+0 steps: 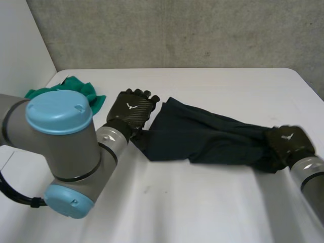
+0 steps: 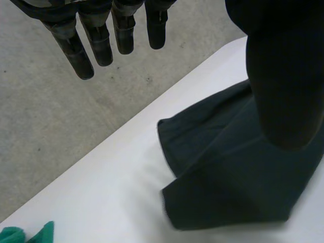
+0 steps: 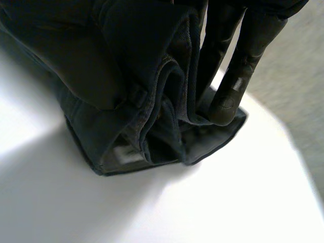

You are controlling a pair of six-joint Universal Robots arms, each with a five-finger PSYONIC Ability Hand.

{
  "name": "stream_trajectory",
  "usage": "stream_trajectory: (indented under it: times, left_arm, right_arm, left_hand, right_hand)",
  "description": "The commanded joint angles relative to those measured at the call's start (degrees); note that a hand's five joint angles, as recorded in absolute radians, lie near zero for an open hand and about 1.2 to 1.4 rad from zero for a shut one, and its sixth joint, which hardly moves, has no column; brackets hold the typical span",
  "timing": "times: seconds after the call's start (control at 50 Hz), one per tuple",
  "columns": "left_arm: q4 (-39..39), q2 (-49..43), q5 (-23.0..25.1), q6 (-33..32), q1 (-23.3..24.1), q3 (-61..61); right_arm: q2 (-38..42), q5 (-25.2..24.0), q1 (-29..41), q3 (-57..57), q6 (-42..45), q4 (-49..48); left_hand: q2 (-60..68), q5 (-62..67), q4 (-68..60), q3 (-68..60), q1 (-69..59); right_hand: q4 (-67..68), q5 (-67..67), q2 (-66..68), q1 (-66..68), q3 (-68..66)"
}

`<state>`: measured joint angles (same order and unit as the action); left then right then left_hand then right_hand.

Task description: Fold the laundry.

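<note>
the dark cloth (image 1: 202,134) lies stretched in a long band across the middle of the white tabletop (image 1: 202,202), running from the left hand to the right hand. its end by the left hand spreads wide and flat, with one layer folded over another, and a corner points toward the near edge. toward the right hand it narrows into a rumpled bundle.

the right hand (image 1: 289,142) is clenched on that narrow end. in the right wrist view the cloth is gathered into thick folds under the palm, a hem showing among them, and the fingers (image 3: 230,96) press down against the bunched layers, grasping them. the bundle's lowest edge touches the tabletop.

the left hand (image 1: 132,109) sits at the wide end, palm down, just over the cloth's far corner. in the left wrist view its fingers (image 2: 101,40) are straight and spread, released and holding nothing, and they show against the grey beyond the far edge of the tabletop. the thumb (image 2: 286,76) hangs in front of the cloth, which lies flat below it; whether the thumb touches the cloth cannot be told.

a green cloth (image 1: 76,87) is crumpled near the far left corner of the tabletop, well apart from the dark cloth and beside the left arm (image 1: 61,152). a grey wall (image 1: 177,30) stands behind the tabletop.
</note>
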<state>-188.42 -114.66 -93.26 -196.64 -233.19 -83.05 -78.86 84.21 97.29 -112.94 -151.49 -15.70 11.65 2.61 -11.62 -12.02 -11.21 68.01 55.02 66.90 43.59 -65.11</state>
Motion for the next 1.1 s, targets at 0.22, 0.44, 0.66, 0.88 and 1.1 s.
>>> stream_trajectory:
  times: [0.22, 0.44, 0.66, 0.88, 1.1]
  left_arm:
    - [-0.4, 9.8, 0.6, 0.0, -3.3, -8.8]
    - [-5.5, 9.7, 0.4, 0.4, -4.4, -6.9]
    - [-9.3, 4.9, -0.1, 3.1, -2.4, 2.0]
    - [-4.8, -7.7, 1.1, 9.0, 4.8, 16.9]
    - [4.9, -23.7, 3.4, 8.6, 6.3, 35.1]
  right_arm:
    - [0.4, -6.4, 1.7, 22.6, 31.7, 15.3]
    - [18.4, -12.3, 24.1, 38.7, 34.7, 15.9]
    - [23.5, -11.3, 28.0, 44.9, 22.8, 21.0]
    - [8.5, -10.6, 11.0, 36.9, -24.7, 20.7]
    - [8.4, -10.3, 7.0, 31.4, -20.2, 19.0]
  left_hand:
    - [-1.6, -2.6, 1.6, 2.0, 1.2]
    - [-1.6, -2.6, 1.6, 2.0, 1.2]
    - [-1.6, -2.6, 1.6, 2.0, 1.2]
    - [-1.6, -2.6, 1.6, 2.0, 1.2]
    - [-1.4, -2.4, 1.4, 1.8, 1.0]
  right_hand:
    - [12.0, 15.0, 13.1, 36.4, -14.9]
    - [12.0, 15.0, 13.1, 36.4, -14.9]
    - [-58.0, -55.0, -56.9, -33.6, 55.1]
    - [-58.0, -55.0, -56.9, -33.6, 55.1]
    - [-58.0, -55.0, -56.9, -33.6, 55.1]
